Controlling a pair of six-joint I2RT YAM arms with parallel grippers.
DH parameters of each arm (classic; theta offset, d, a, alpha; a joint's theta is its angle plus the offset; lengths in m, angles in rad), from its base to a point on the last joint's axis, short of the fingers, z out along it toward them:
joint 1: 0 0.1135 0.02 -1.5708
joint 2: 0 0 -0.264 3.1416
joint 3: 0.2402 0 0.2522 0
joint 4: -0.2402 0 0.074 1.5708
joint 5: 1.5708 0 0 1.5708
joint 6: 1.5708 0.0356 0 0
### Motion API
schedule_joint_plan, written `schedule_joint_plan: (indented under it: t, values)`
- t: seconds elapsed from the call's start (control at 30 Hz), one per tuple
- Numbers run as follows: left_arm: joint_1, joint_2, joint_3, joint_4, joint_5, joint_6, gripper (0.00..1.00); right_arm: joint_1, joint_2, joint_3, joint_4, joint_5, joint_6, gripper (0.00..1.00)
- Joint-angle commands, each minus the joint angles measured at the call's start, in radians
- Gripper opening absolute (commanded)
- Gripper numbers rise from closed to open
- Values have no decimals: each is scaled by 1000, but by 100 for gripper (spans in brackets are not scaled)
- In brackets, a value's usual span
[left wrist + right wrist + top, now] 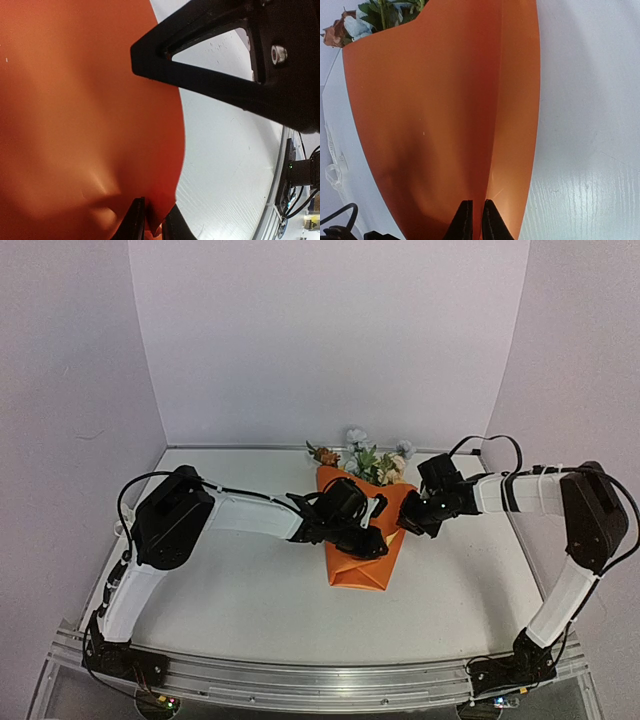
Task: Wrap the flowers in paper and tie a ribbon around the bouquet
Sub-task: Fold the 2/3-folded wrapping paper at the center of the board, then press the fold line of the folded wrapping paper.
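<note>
Paper [355, 550], pinched at a puckered edge by the clenched left end effector [152, 224] and at its overlapping flap by the clenched right end effector [479, 220], lies cone-folded around the flowers [365, 458] at the middle of the table [230, 580]; the overlap is best drawn snug and not let go until tied.

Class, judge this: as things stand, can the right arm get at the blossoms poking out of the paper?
Probably yes, but not freely. The blossoms lie uncovered just beyond the right gripper, yet its jaws are pinched on the paper, so it would have to let go first.
</note>
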Motion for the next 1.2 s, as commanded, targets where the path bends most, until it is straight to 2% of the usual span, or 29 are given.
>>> schedule_joint_plan:
  t: [0.0, 0.1, 0.23, 0.37, 0.5, 0.7, 1.03, 1.17]
  values:
    - [3, -22, 18, 7, 14, 19, 23, -17, 19, 28, -6, -10, -21, 0]
    - [3, -55, -12, 22, 14, 14, 38, -25, 24, 31, -6, -10, -31, 0]
    - [10, -144, -102, 70, 33, -20, 51, -33, 27, 25, -5, 1, -48, 0]
    - [42, -250, -253, 172, 67, -101, 52, -35, 23, 14, -4, 14, -62, 0]
    - [81, -311, -364, 228, 92, -166, 46, -34, 13, -16, 21, 12, -69, 0]
    - [107, -288, -406, 210, 134, -214, 27, -35, 11, -45, 46, 20, -79, 0]
    - [110, -224, -411, 159, 163, -250, 17, -34, -17, -64, 49, 27, -85, 0]
    - [112, -207, -410, 143, 162, -255, 17, -34, -32, -76, 49, 21, -86, 6]
